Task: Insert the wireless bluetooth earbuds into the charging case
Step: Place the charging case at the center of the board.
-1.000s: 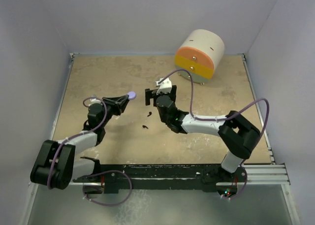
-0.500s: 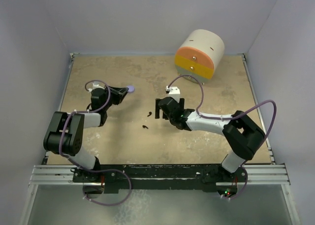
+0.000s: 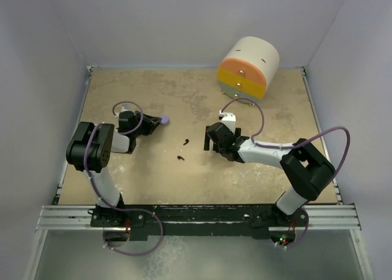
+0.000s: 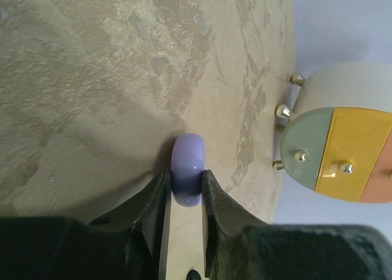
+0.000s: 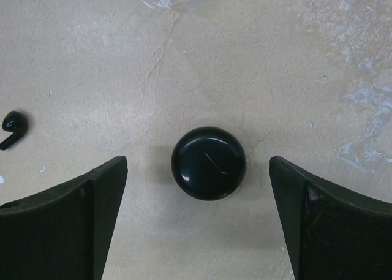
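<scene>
My left gripper (image 3: pixel 159 120) is shut on a lavender round case (image 3: pixel 164 119), which lies flat between the fingers (image 4: pixel 214 197) low over the table; in the left wrist view the case (image 4: pixel 187 157) sticks out past the fingertips. My right gripper (image 3: pixel 212 140) points down, open. A black round charging case (image 5: pixel 208 163) lies flat on the table between its wide-apart fingers (image 5: pixel 104 194), touching neither. Two black earbuds (image 3: pixel 185 141) (image 3: pixel 180 157) lie on the table left of the right gripper. One earbud (image 5: pixel 12 128) shows at the left edge of the right wrist view.
A cream drum-shaped cabinet (image 3: pixel 248 65) with orange, yellow and green drawer fronts and small knobs lies at the back right, also in the left wrist view (image 4: pixel 343 151). White walls enclose the tan table (image 3: pixel 147 90) on three sides.
The left arm has folded back, and the lavender case in its gripper has stayed almost in place. The right gripper has moved right and nearer, still open.
</scene>
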